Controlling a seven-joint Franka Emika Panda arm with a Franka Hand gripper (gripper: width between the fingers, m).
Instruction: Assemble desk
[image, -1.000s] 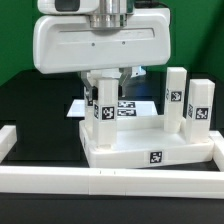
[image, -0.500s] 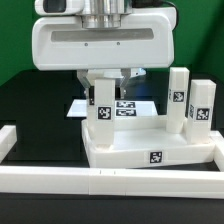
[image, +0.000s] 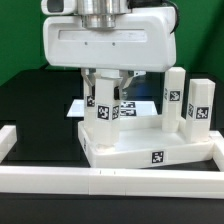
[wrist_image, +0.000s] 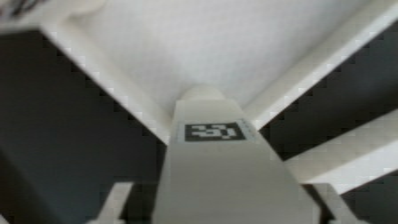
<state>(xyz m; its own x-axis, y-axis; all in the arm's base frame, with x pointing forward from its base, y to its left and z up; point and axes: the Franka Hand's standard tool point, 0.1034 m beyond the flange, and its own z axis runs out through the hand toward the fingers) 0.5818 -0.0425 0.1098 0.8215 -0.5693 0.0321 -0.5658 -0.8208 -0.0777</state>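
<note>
The white tabletop (image: 150, 147) lies flat in the middle of the exterior view, rims up. One white leg (image: 103, 110) with a marker stands upright at its near left corner. My gripper (image: 105, 100) is straight above this leg, a finger on either side of its upper part. In the wrist view the leg (wrist_image: 222, 160) runs down to the tabletop's corner (wrist_image: 196, 60). The fingers (wrist_image: 118, 203) flank it with a dark gap on one side, but the jaws are closed on the leg. Two more legs (image: 176, 100) (image: 199, 110) stand at the tabletop's right side.
A long white border rail (image: 110, 180) runs along the front, with a raised end at the exterior view's left (image: 8, 142). The marker board (image: 128, 107) lies behind the tabletop, partly hidden by the gripper. The table surface is black and the backdrop is green.
The hand's white body has turned a good way in place. The leg under it stays upright in about the same place.
</note>
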